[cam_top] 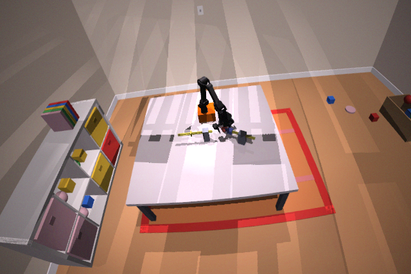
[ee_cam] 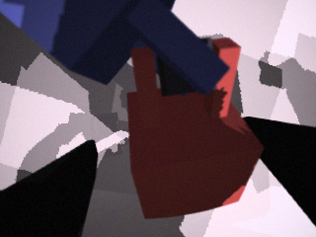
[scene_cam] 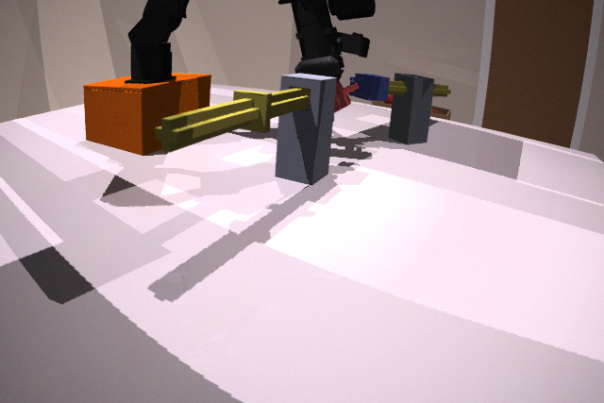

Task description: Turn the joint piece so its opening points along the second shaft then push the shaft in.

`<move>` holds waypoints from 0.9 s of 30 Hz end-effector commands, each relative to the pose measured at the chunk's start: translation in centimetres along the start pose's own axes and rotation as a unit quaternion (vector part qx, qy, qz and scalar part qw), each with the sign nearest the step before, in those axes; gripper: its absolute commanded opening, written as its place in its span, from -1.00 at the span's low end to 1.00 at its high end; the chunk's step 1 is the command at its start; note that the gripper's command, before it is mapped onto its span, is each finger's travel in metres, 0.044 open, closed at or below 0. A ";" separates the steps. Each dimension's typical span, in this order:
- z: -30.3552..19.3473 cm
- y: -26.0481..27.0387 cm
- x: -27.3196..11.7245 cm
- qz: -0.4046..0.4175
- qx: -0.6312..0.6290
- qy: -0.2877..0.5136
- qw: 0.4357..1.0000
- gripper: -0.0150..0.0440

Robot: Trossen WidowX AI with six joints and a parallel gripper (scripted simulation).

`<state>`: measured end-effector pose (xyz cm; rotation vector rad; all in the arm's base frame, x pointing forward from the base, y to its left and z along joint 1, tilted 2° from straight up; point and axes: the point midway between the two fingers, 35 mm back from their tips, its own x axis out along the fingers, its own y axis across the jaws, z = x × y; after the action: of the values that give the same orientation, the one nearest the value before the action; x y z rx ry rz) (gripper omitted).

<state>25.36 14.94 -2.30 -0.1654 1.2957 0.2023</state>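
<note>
The red joint piece is hinged to the blue fork on the first yellow shaft, held by a grey block. In the exterior view it slopes down from the fork; its opening cannot be made out. My gripper is open, one finger on each side of the red piece in the wrist view, not gripping it. The second yellow shaft, with a square collar, runs through the nearer grey block, which hides my fingertips in the exterior view.
The orange base box under the arm stands behind the shafts. The two blocks stand on the white table. A shelf unit stands left of the table.
</note>
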 end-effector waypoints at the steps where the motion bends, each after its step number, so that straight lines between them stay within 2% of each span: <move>1: -0.2 0.0 0.9 0.001 -0.003 0.004 1.000 1.00; 5: -0.2 0.0 1.3 0.001 -0.003 0.004 1.000 1.00; 15: -0.2 0.0 1.3 0.001 -0.003 0.004 1.000 0.12; 27: -0.2 0.0 1.3 0.001 -0.003 0.004 1.000 0.12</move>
<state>25.55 14.97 -3.54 -0.1655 1.3030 0.2029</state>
